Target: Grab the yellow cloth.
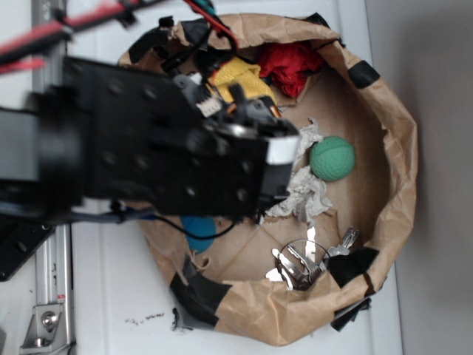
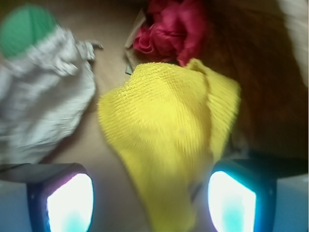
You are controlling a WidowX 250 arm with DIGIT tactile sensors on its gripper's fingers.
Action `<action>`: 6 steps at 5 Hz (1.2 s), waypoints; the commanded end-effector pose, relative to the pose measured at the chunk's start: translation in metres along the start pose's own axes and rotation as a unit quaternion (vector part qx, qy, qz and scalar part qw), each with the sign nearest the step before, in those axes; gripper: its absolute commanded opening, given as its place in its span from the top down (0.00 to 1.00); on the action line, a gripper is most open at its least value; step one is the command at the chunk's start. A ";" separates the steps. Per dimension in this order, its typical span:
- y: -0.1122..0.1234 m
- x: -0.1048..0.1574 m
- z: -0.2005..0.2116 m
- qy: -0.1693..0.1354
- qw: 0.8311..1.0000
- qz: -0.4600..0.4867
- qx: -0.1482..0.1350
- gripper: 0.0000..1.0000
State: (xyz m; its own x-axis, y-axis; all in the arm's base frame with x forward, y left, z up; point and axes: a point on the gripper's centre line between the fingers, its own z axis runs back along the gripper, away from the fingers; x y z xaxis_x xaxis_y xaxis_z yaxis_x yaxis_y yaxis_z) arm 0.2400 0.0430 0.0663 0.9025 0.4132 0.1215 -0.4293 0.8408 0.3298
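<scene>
- Yellow cloth: centre of wrist frame, between spread fingertips.
- Gripper: released, bottom edge, nothing grasped.
- Red cloth: top centre, touching the yellow.

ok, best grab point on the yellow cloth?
Probably the raised fold of the yellow cloth, from straight above. In the wrist view it humps up between the open jaws, clear of the red cloth and grey-white rag.
</scene>
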 end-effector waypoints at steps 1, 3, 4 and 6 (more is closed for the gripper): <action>0.028 0.028 -0.050 0.044 0.997 -0.031 0.062 0.00; 0.048 0.003 -0.047 0.015 1.000 -0.011 -0.001 1.00; 0.058 -0.005 -0.038 -0.005 1.000 -0.005 -0.024 1.00; 0.053 -0.006 -0.034 0.001 1.000 -0.025 -0.007 1.00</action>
State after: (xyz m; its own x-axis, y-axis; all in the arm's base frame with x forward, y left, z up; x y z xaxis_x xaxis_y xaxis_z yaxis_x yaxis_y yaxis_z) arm 0.2058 0.0868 0.0437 0.9243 0.3763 0.0647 -0.3758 0.8666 0.3283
